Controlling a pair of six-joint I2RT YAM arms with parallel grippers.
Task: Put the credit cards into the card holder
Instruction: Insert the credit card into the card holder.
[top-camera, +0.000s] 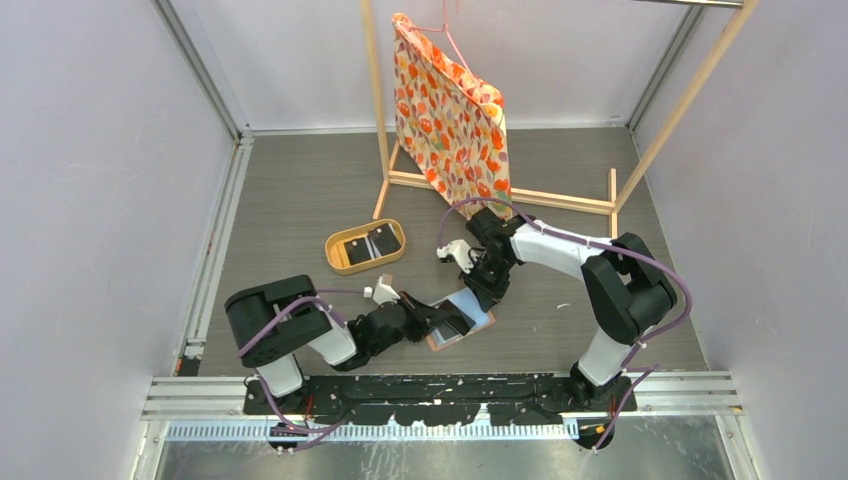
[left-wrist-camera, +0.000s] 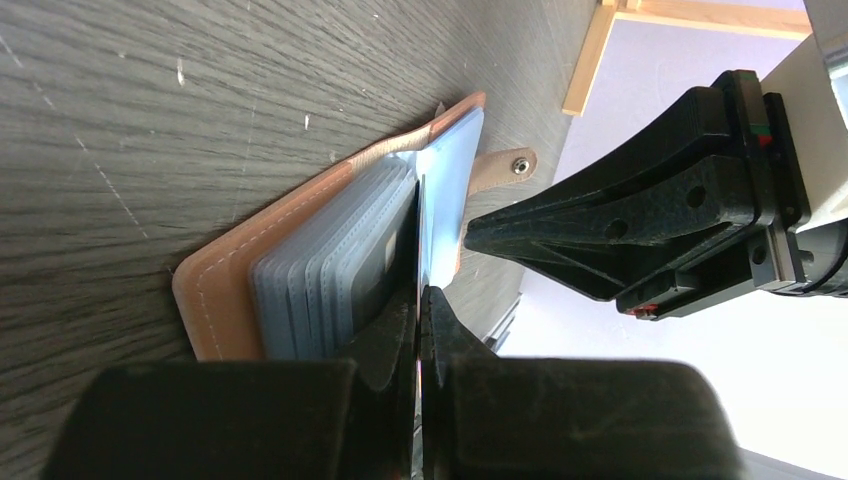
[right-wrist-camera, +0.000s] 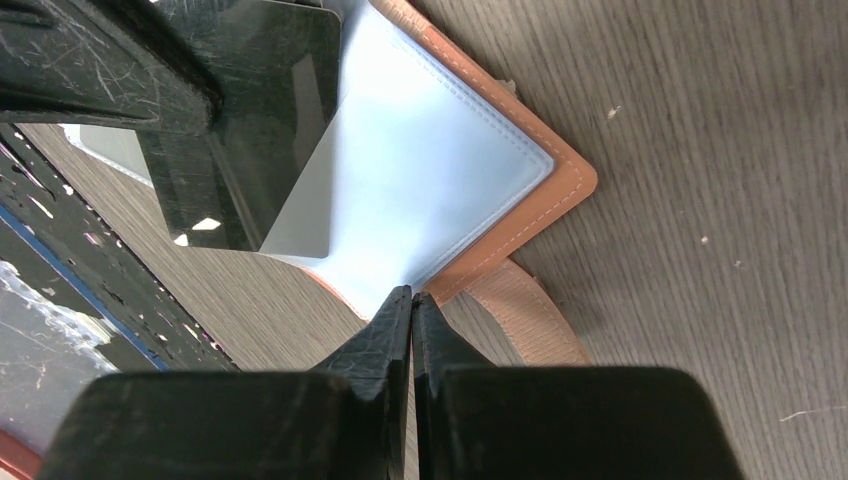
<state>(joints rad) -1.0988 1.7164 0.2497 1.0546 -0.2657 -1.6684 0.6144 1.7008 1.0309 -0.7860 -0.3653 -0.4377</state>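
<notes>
Lying open by the desk's near edge, the salmon-brown card holder (top-camera: 466, 314) shows grey-blue sleeves (left-wrist-camera: 340, 262). Left jaws clamp a dark card (right-wrist-camera: 255, 130); right jaws pinch one sleeve.

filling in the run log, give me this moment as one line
phase: card insertion | left tool: shut on card, at holder | right tool: shut on holder page | tray: two cards inside

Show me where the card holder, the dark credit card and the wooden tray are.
card holder (left-wrist-camera: 215, 300): left wrist view, leather cover edge.
credit card (right-wrist-camera: 270, 120): right wrist view, dark face.
wooden tray (top-camera: 330, 250): top external view, left rim.
</notes>
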